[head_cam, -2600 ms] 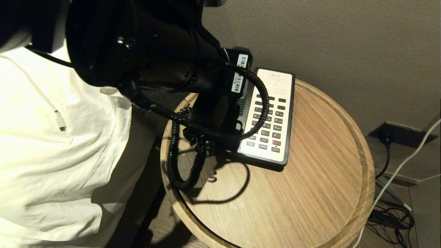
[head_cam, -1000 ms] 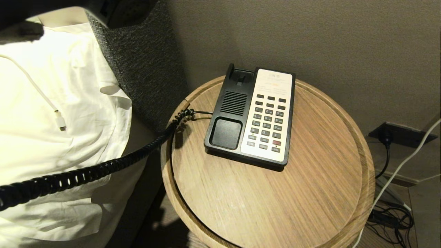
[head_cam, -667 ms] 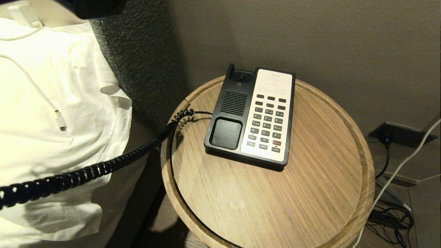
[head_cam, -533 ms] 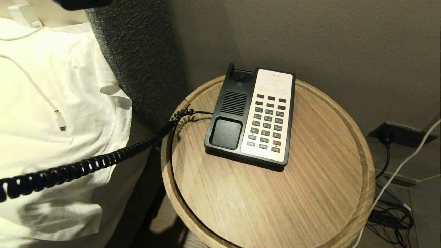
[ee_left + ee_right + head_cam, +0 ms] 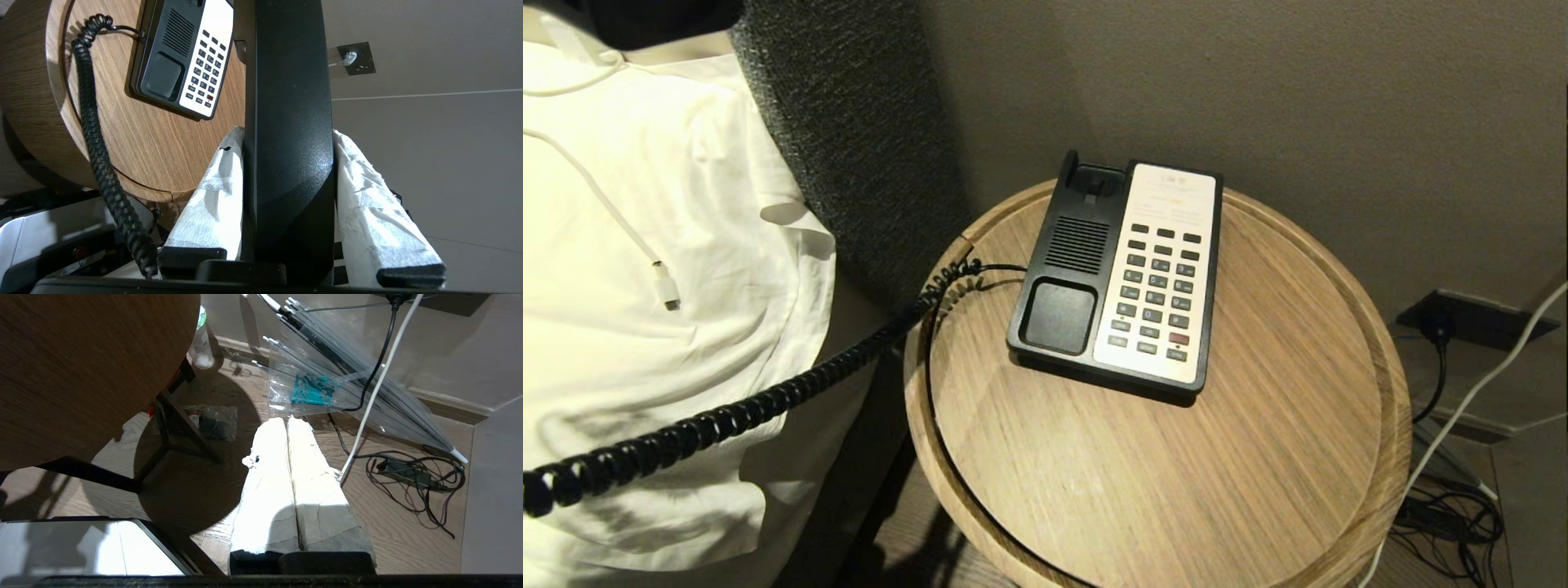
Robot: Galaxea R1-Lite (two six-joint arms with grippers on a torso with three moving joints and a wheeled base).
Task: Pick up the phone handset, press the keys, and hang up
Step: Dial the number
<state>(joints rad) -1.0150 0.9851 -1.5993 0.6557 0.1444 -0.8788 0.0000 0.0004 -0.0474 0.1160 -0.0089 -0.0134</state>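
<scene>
A round wooden desk (image 5: pixel 1258 457) is set against a grey-brown wall (image 5: pixel 1298 90). White bedding (image 5: pixel 645 269) is seen at nine o'clock, a dark headboard (image 5: pixel 849 131) at eleven, and floor cables (image 5: pixel 1454 514) at four.

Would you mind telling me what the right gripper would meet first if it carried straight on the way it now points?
Probably the wooden floor: the right gripper, fingers together, points down at bare boards just short of a clear plastic bag. Depth is unclear.
</scene>
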